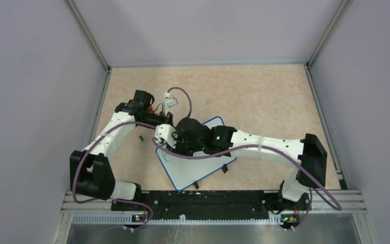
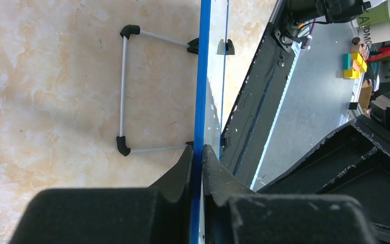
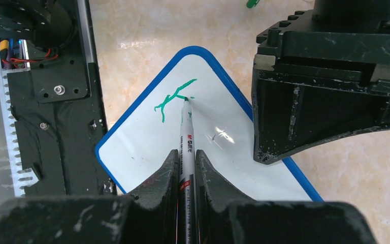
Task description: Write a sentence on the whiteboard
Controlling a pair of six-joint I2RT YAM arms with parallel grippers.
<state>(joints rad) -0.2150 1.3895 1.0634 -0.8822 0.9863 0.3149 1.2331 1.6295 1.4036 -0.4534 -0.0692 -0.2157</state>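
Left of the top view: the left gripper (image 2: 197,152) is narrowed onto the blue rim of the whiteboard (image 1: 199,172), one jaw on each face of the edge. The board rests on the table (image 1: 264,96) at mid-frame, set diagonally. A small green item (image 1: 140,137), perhaps a cap, sits on the table just left of the board.

Centre: the sentence (image 3: 174,100) so far amounts to one branching green figure, k-like, plus a short dash, near the board's upper corner in the right wrist view.

Judgement: barely begun. Nearly all the words are left, and the rest of the surface shows blank.

Right: the right gripper (image 3: 187,158) is clamped on the marker (image 3: 187,133), its tip touching the board just right of the strokes.

Writing: the barrel print begins "M"; the rest is too small to read. The cups (image 2: 386,20) at upper right of the left wrist view carry cut-off lettering, unreadable.
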